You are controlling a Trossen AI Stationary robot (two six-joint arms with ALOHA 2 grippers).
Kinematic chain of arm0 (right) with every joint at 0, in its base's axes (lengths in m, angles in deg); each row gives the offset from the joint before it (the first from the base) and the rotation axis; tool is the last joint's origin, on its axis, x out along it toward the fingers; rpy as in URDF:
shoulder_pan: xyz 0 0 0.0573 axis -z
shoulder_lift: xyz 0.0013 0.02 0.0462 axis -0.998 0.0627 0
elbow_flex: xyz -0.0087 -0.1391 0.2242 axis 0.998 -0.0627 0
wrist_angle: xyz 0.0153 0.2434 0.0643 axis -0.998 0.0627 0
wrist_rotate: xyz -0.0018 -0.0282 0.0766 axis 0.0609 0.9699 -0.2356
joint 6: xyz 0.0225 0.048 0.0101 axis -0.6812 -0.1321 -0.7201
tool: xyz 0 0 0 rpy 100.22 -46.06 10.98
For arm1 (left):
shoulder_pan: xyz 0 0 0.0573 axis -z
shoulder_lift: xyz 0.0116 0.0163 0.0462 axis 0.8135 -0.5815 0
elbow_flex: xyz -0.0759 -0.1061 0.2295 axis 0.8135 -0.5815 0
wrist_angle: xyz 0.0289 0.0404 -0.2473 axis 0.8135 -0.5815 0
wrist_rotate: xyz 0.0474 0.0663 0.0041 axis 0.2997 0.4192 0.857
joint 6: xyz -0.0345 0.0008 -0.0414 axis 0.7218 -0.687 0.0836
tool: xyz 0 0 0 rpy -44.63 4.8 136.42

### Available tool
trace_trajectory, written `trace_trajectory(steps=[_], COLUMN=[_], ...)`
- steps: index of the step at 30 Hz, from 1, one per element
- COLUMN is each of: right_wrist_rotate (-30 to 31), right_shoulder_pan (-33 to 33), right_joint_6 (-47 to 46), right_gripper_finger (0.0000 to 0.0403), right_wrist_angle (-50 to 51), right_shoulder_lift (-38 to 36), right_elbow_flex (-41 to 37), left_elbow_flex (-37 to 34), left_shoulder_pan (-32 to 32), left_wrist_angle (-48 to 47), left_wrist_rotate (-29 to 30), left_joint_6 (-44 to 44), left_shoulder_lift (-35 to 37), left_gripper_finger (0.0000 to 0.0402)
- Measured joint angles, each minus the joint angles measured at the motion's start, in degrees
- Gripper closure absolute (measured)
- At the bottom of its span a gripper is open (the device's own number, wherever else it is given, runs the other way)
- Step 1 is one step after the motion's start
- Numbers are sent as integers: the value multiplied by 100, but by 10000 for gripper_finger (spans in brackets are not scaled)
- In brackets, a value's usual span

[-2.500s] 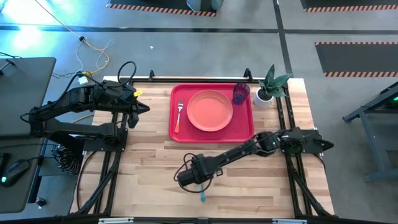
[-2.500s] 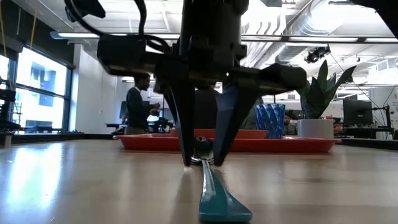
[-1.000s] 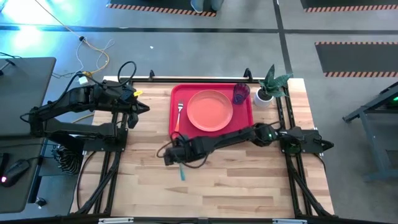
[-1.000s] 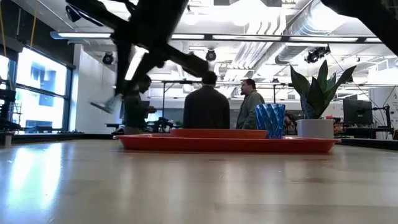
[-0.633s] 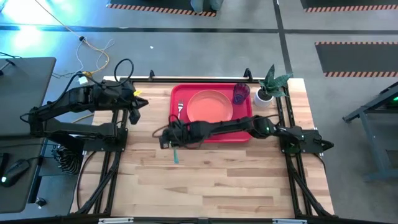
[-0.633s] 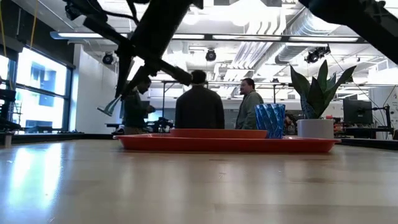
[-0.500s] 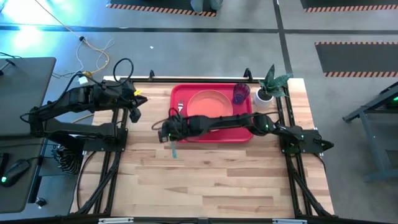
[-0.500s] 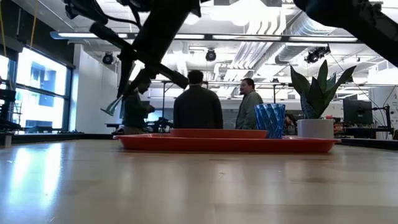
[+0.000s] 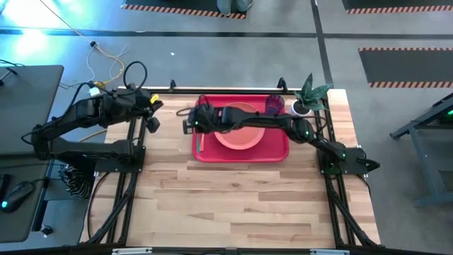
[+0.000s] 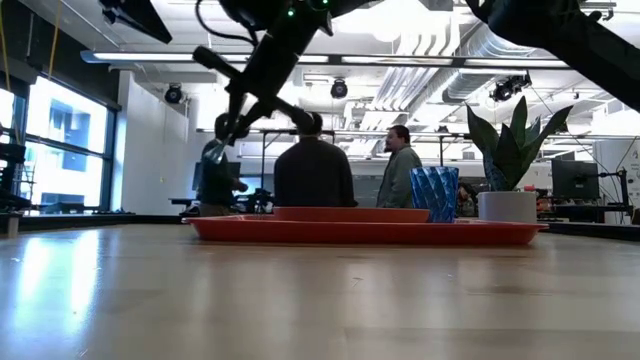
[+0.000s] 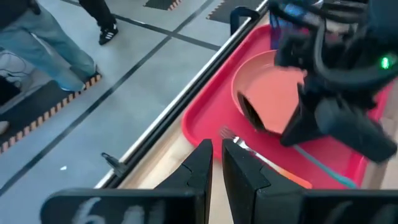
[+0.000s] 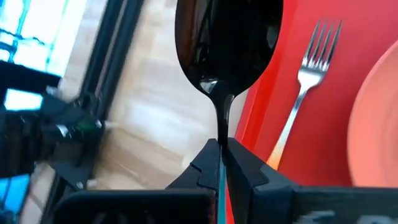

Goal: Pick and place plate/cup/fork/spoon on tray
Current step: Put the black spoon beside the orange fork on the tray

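The wooden tabletop (image 9: 233, 198) is bare in front, with much open room there. The red tray (image 9: 277, 152) lies at its back edge, partly hidden by the right arm stretched across it. The pink plate (image 9: 244, 138) is half covered by that arm. The cup (image 9: 274, 105) is seen in the tray's back right corner. The fork (image 12: 305, 87) lies along the tray's left side. The spoon (image 12: 225, 43) is pinched by the right pincer (image 12: 221, 158) above the tray's left edge. The left pincer (image 11: 212, 165), nearly pressed together, is held off the tabletop's left side.
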Motion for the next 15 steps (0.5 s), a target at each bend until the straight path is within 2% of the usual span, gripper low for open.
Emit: trace_trajectory(steps=[15], right_wrist_rotate=[563], right_shoulder_pan=[505], right_joint_6=[653], right_gripper_finger=[403], right_wrist_angle=[-9], right_shoulder_lift=[-641], right_elbow_flex=[2], left_elbow_flex=[0], left_shoulder_pan=[-401], left_wrist_angle=[-4], left_wrist_rotate=[-24], left_joint_6=[-537], left_shoulder_lift=[75], left_gripper_finger=[377])
